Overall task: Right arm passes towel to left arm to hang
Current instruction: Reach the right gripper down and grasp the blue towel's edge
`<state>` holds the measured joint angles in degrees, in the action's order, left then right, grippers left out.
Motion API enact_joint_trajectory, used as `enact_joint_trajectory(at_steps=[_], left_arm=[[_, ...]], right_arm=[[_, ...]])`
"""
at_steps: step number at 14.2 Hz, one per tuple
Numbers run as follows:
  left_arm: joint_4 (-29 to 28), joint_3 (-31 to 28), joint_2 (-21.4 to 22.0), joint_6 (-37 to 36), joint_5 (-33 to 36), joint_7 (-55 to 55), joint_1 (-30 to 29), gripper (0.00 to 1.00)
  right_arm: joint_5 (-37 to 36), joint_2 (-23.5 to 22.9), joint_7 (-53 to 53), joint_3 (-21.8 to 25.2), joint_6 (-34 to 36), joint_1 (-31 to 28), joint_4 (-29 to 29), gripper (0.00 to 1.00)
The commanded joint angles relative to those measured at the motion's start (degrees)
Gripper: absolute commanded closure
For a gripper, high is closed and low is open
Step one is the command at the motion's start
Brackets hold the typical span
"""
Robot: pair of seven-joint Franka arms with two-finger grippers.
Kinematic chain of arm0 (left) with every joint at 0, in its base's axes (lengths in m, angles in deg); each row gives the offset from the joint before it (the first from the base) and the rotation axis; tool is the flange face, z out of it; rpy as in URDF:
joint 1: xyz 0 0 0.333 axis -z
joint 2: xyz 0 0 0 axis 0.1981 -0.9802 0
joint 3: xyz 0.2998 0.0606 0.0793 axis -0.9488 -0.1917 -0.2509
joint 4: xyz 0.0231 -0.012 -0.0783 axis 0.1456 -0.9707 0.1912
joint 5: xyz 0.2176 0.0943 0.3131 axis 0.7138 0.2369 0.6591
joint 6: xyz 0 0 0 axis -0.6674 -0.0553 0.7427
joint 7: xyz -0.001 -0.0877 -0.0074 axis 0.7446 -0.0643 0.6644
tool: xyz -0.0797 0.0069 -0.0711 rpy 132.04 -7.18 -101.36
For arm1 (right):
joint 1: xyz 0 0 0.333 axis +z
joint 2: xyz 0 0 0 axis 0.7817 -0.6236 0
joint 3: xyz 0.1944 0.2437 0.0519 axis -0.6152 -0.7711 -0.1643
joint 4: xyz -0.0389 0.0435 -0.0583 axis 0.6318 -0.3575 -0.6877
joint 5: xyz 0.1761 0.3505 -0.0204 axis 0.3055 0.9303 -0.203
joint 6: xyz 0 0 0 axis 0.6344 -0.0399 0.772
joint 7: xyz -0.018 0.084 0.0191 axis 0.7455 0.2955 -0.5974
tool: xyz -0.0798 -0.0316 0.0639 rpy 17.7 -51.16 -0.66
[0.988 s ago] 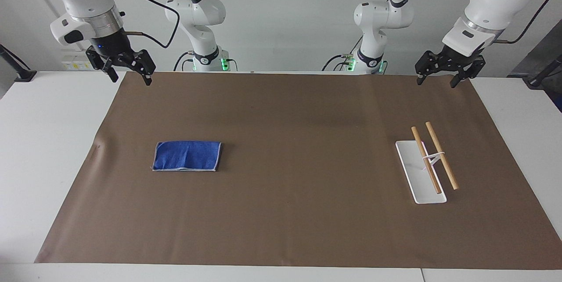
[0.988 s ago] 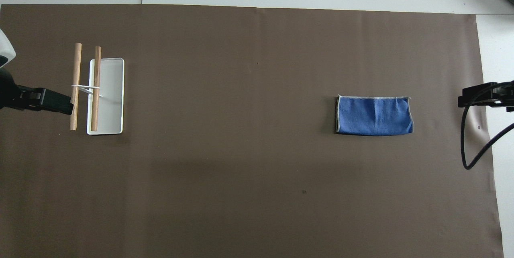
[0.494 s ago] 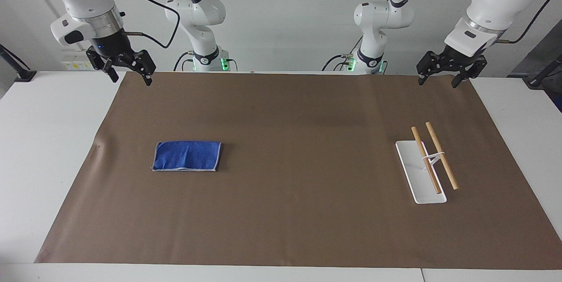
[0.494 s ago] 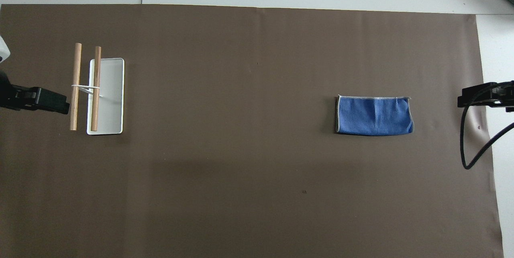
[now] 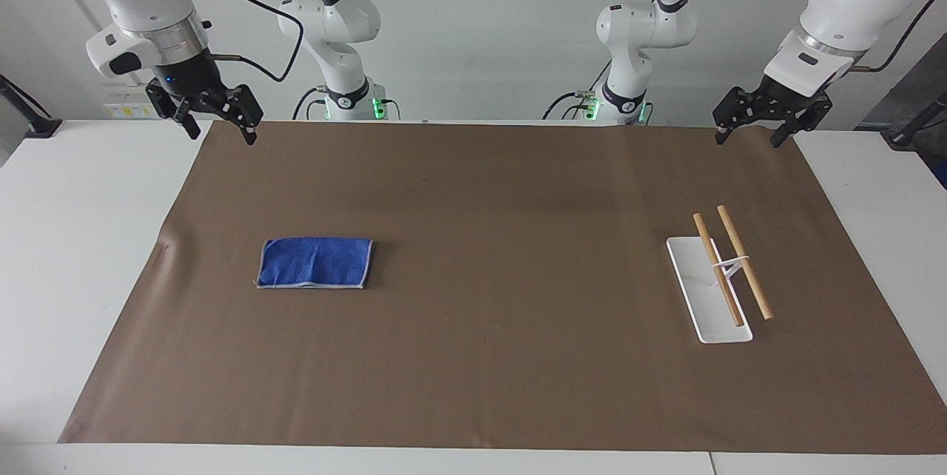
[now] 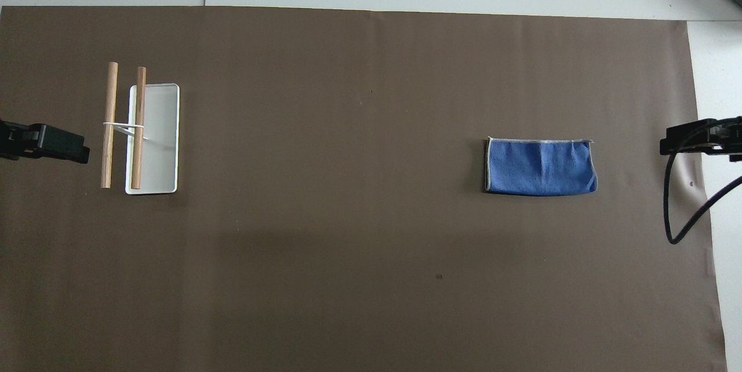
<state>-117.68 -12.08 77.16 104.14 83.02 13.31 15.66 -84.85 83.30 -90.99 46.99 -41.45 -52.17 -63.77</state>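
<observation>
Folded deep-blue terry towel with pale stitched edging (image 5: 315, 263) lies flat on the brown mat (image 5: 503, 386) covering the white surface (image 5: 66, 253), toward the right arm's end, midway between the robots' edge and the edge away from them.

Right hand (image 5: 218, 124), released and empty, hangs above the middle of the mat's edge at that end. Left hand (image 5: 749, 129), likewise released and empty, hangs above the middle of the opposite edge.

White rectangular rack base carrying two wooden rods (image 5: 721, 275) stands near the left arm's end.
</observation>
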Motion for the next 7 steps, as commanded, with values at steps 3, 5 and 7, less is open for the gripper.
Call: enact_joint_trajectory(at_steps=[3,5,7], left_arm=[[-0.8,0.2,1.1,-0.6,-0.3,0.6,-0.3,0.0],[-0.8,0.2,1.1,-0.6,-0.3,0.6,-0.3,0.0],[-0.8,0.2,1.1,-0.6,-0.3,0.6,-0.3,0.0]], right_arm=[[0.6,0.8,-0.4,-0.3,-9.8,0.4,-9.1,0.0],[0.6,-0.1,0.0,-0.3,-16.5,0.4,-13.7,0.0],[0.7,-3.6,0.5,-0.4,-23.8,0.4,-17.4,0.0]])
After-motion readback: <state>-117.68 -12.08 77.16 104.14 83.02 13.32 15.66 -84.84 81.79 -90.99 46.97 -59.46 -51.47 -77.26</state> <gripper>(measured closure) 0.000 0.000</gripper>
